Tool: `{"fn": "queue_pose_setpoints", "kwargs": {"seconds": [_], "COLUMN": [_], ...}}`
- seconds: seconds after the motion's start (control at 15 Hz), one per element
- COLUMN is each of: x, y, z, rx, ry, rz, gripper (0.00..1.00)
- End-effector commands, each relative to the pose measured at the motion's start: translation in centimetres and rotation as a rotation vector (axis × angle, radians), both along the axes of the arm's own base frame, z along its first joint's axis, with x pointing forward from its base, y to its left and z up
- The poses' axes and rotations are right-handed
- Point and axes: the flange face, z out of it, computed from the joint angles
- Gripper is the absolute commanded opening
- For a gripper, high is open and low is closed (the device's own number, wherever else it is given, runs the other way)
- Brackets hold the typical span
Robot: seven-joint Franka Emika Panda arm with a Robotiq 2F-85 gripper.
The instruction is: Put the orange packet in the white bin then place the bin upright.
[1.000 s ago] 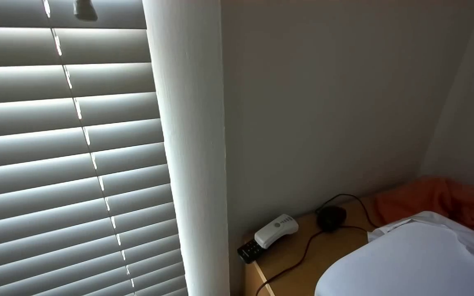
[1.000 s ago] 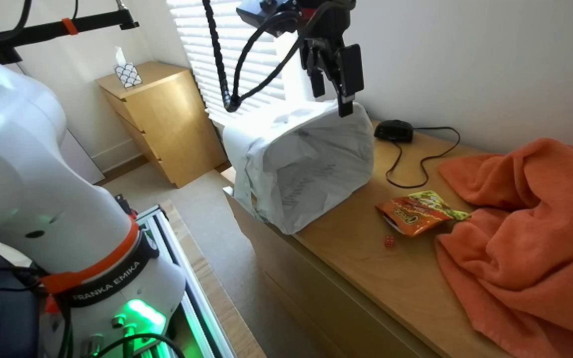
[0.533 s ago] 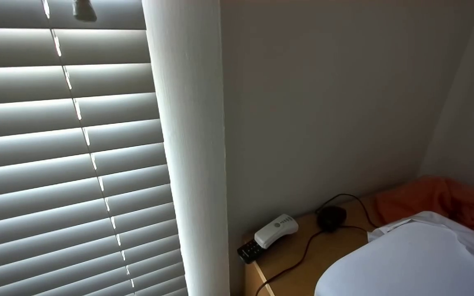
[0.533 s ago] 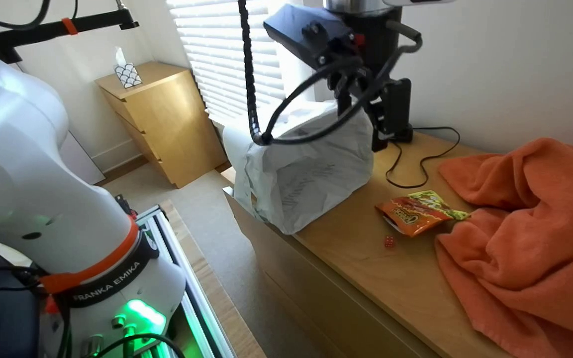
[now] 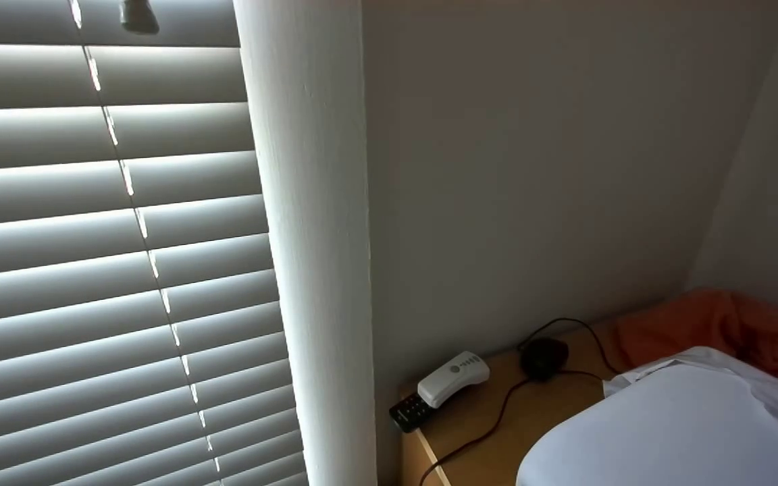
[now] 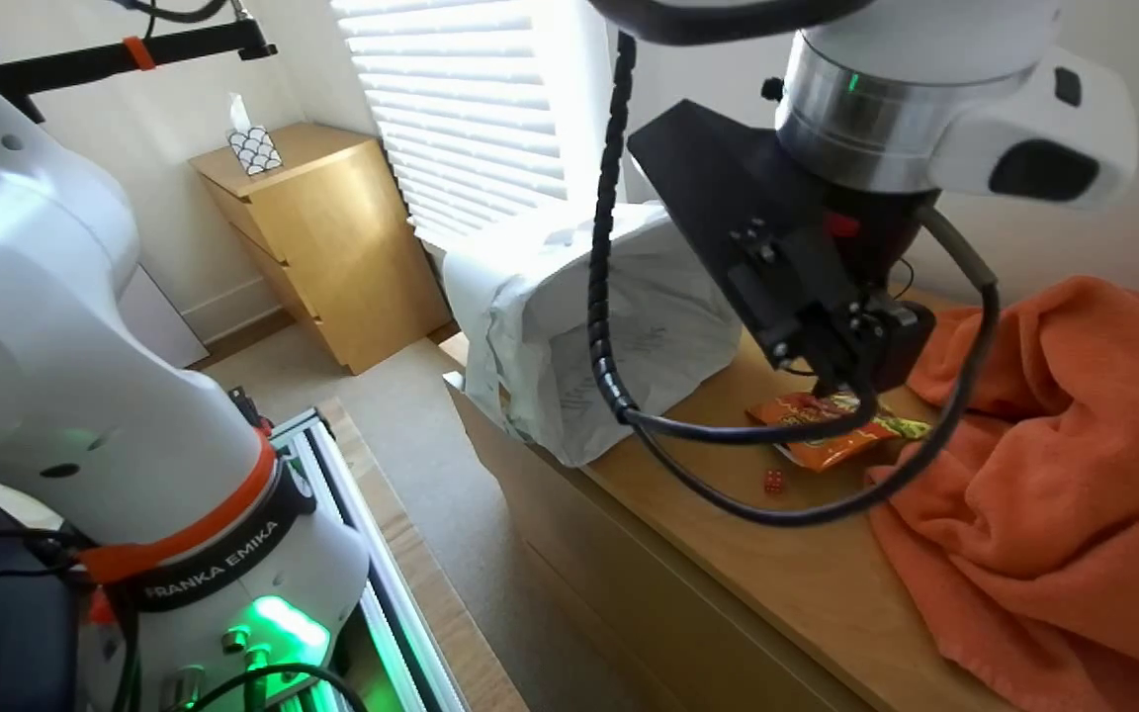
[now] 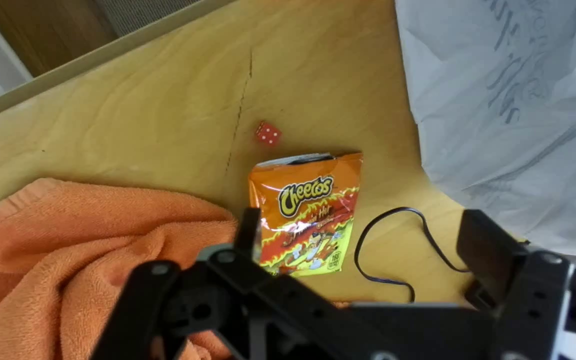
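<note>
The orange packet (image 7: 308, 215) lies flat on the wooden dresser top; in an exterior view it is partly covered by my arm's cable (image 6: 822, 452). The white bin lies on its side, its lined mouth facing the packet (image 6: 505, 297); it also shows in an exterior view (image 5: 666, 432) and at the right of the wrist view (image 7: 508, 145). My gripper (image 7: 366, 235) is open and empty above the dresser. In the wrist view its left finger overlaps the packet's left edge, and its right finger is near the bin. The fingertips are mostly hidden in an exterior view.
A crumpled orange towel (image 6: 1074, 445) lies beside the packet. A red die (image 7: 268, 133) sits close to the packet. A black cord (image 7: 360, 250) curves beside it. A black device (image 5: 543, 358) and remotes (image 5: 453, 379) lie near the wall. The dresser's front edge (image 6: 708, 583) is close.
My gripper has moved from above the bin's mouth to the right and down, toward the packet, staying open. The bin, packet and towel have not moved.
</note>
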Motion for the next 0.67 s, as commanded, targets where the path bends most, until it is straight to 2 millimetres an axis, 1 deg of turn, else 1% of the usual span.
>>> {"fn": "queue_pose_setpoints", "kwargs": {"seconds": [0.0, 0.13, 0.4, 0.6], "x": [1.2, 1.8, 2.9, 4.1], "y": [-2.2, -2.8, -4.1, -4.1], "z": [-3.1, -4.8, -7.9, -10.2], "rx": [0.055, 0.097, 0.13, 0.15], "ry": [-0.026, -0.039, -0.044, -0.044], "rz": [-0.024, -0.039, -0.062, -0.068], "gripper": [1.0, 1.0, 1.0, 1.0]}}
